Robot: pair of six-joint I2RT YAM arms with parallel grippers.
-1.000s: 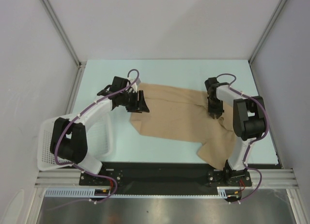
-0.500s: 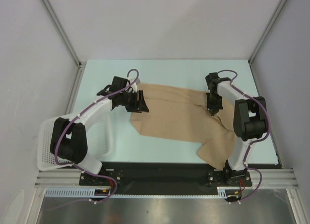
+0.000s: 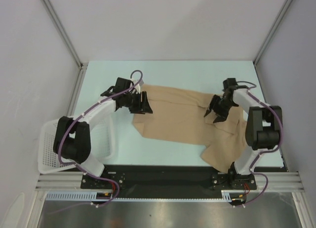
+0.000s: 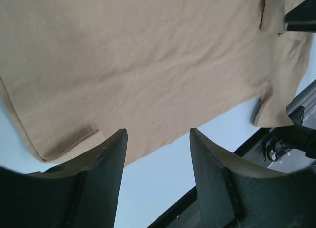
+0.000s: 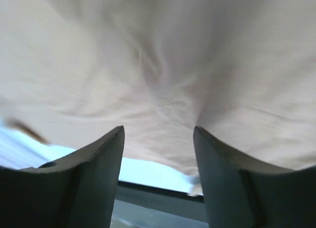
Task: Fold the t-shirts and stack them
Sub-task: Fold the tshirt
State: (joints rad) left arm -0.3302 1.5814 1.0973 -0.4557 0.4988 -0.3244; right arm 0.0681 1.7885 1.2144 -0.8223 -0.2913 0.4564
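One tan t-shirt (image 3: 180,120) lies on the pale tabletop (image 3: 187,72). It is the only shirt in view. It is spread mostly flat across the middle, and its left edge reaches the left pincer (image 3: 141,103). Its right part is rumpled, running toward the near right corner and ending at the tabletop's near edge beside the right arm's base. The cloth is plain, with no print. In the left wrist view a hemmed corner of the t-shirt (image 4: 148,55) is turned over on itself at the lower left.

There are two arms, each with one pincer of two dark fingers. The left pincer (image 4: 158,134) sits at the shirt's far left corner with its fingers spread apart. Cloth and bare tabletop show through the gap, and nothing is held between the fingers. The right pincer (image 3: 215,111) is over the shirt's right side, above the rumpled folds, also with its fingers set apart. The right wrist view is blurred, but the gap at the right pincer (image 5: 158,132) is clear of cloth, and the t-shirt (image 5: 163,55) lies beyond the fingertips. Whether those tips touch the fabric cannot be told.

One white lattice basket (image 3: 48,150) stands at the near left corner, partly behind the left arm and apart from the shirt.
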